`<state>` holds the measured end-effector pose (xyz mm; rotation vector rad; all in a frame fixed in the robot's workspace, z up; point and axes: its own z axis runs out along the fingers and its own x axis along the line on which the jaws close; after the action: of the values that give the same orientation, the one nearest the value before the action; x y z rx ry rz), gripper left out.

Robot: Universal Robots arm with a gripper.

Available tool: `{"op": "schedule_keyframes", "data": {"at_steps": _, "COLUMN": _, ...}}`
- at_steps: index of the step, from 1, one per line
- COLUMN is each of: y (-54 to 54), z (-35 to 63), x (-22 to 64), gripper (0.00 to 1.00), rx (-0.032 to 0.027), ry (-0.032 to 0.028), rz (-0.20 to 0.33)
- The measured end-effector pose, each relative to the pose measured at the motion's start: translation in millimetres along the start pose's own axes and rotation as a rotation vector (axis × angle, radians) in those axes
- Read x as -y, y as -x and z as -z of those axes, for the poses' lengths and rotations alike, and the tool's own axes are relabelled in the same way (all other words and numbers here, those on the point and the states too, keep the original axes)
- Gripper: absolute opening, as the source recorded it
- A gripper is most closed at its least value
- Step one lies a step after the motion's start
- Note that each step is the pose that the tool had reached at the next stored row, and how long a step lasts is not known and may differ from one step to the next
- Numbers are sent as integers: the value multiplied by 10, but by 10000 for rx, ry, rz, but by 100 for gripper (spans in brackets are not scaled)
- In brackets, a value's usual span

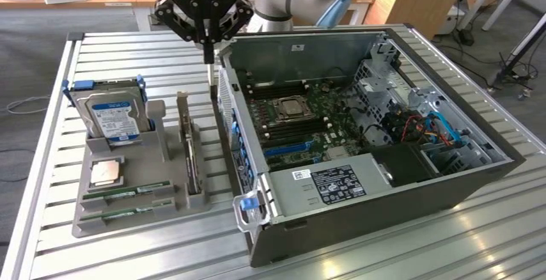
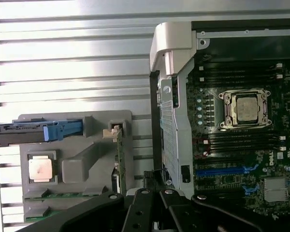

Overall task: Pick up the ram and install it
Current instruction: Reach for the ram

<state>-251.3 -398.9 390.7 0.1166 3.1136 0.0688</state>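
Observation:
Two alike green ram sticks lie flat in slots at the near end of the grey tray [image 1: 94, 222]: one ram [image 1: 128, 192] and a second ram [image 1: 126, 213] in front of it. In the wrist view they are the ram [image 2: 63, 195] and its twin [image 2: 38, 212]. My gripper [image 1: 209, 69] hangs fingers-down over the gap between the tray's far end and the open computer case [image 1: 358, 216], well away from both sticks. Its fingers are pressed together with nothing between them. In the wrist view the gripper [image 2: 152, 178] sits beside the case wall.
On the tray stand a blue-labelled hard drive [image 1: 115, 115], a silver CPU chip [image 1: 106, 172] and an upright expansion card [image 1: 189, 155]. Inside the case, the motherboard shows a CPU socket [image 1: 293, 108] flanked by dark memory slots [image 1: 271, 90]. The slatted metal table [image 1: 128, 50] surrounds everything.

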Motion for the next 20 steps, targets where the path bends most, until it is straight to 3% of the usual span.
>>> {"op": "schedule_keyframes", "data": {"at_steps": 20, "y": -304, "z": -7, "x": 23, "gripper": 11, "rx": -1, "ry": 0, "rz": -1}}
